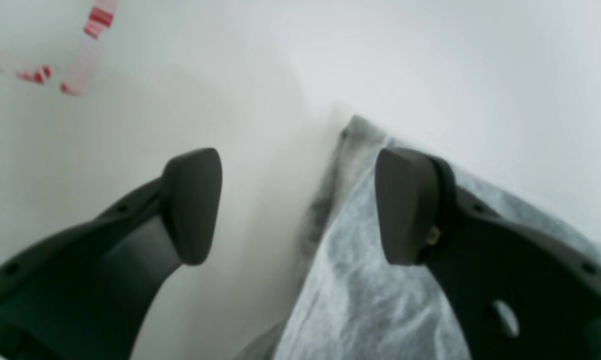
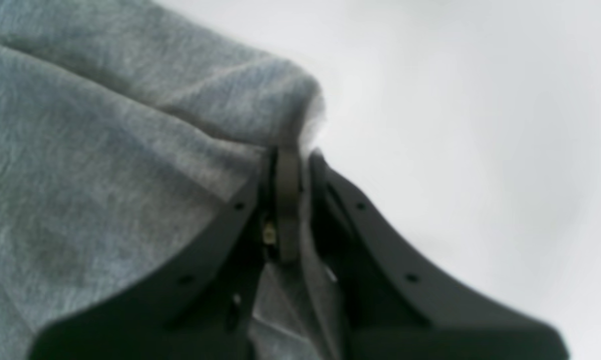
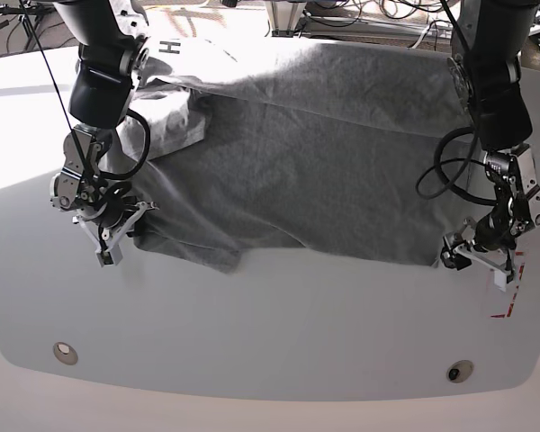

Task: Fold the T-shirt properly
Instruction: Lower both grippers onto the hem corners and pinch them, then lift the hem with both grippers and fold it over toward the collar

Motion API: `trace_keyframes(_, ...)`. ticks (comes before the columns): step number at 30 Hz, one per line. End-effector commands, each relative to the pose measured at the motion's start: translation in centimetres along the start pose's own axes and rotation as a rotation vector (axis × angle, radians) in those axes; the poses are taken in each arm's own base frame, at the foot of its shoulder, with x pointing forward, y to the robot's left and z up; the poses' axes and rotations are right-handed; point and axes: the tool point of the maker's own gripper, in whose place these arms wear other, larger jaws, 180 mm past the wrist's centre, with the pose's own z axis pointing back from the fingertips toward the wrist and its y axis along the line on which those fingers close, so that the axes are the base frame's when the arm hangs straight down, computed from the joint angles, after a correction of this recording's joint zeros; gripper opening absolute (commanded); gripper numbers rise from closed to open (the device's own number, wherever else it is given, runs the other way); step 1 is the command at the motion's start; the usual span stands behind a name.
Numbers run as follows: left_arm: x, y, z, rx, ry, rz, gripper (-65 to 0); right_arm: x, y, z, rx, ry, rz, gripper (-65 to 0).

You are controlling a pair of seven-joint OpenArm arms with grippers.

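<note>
The grey T-shirt (image 3: 324, 153) lies spread over the white table (image 3: 270, 333), with one sleeve bunched at the far left. My right gripper (image 3: 126, 236) sits at the shirt's near-left corner. In the right wrist view it (image 2: 291, 155) is shut on the T-shirt (image 2: 105, 150), pinching a fold of the hem between its fingers. My left gripper (image 3: 475, 259) is at the near-right corner. In the left wrist view it (image 1: 299, 205) stands open, one finger over the T-shirt (image 1: 360, 300) edge and the other over bare table, with nothing gripped.
Red-and-white tape marks (image 3: 513, 288) lie on the table just outside the left gripper, and also show as tape (image 1: 93, 30) in the left wrist view. Two round holes (image 3: 65, 351) (image 3: 459, 371) sit near the table's front edge. Cables and equipment crowd the far side.
</note>
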Motion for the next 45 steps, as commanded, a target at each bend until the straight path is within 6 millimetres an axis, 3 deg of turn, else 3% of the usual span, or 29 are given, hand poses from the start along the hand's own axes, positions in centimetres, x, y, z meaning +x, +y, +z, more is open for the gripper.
trace_keyframes(1, 1.9, -1.2, -0.5, -0.029, -0.041, 0.018, -19.7, 0.2, -0.8, 0.4, -0.022, 0.025, 0.027, -64.2)
trace_keyframes(6, 0.5, -1.3, -1.8, -0.035, -0.004, 0.051, -19.7, 0.1, -0.7, 0.4, -0.019, 0.025, 0.024, -64.2)
trace_keyframes(15, -1.8, -4.5, -3.4, -0.074, 0.067, -0.042, -20.3, 0.1, -0.6, 0.3, -0.018, 0.025, 0.023, -64.2)
trace_keyframes(18, -2.0, -4.7, -3.4, -0.076, 0.071, -0.041, -21.2, 0.1, -0.6, 0.3, -0.018, 0.025, 0.023, -64.2)
trace_keyframes(21, -2.0, -4.6, -3.4, -0.074, 0.071, -0.043, -28.9, 0.2, -0.7, 0.4, -0.019, 0.024, 0.024, -64.2)
trace_keyframes(26, -1.9, -4.3, -3.4, -0.066, 0.066, -0.048, -57.5, 0.3, -0.7, 0.4, -0.019, 0.022, 0.024, -64.2)
trace_keyframes(28, -1.7, -4.3, -3.4, -0.066, 0.063, -0.05, -64.6, 0.3, -0.7, 0.4, -0.02, 0.021, 0.025, -64.2)
trace_keyframes(29, -1.7, -4.3, -3.4, -0.065, 0.062, -0.052, -65.0, 0.3, -0.7, 0.4, -0.02, 0.021, 0.025, -64.2)
trace_keyframes(35, 0.3, -5.0, -2.6, -0.074, 0.01, -0.082, -65.0, 1.2, -0.9, 0.7, -0.028, 0.003, 0.039, -64.4)
trace_keyframes(38, 2.4, -6.0, -1.3, -0.083, -0.057, -0.125, -65.0, 2.6, -1.1, 1.5, -0.047, -0.035, 0.063, -64.4)
trace_keyframes(45, 4.8, -7.8, 1.3, -0.098, -0.127, -0.209, -65.0, 4.3, -1.5, 3.0, -0.086, -0.047, 0.102, -64.4)
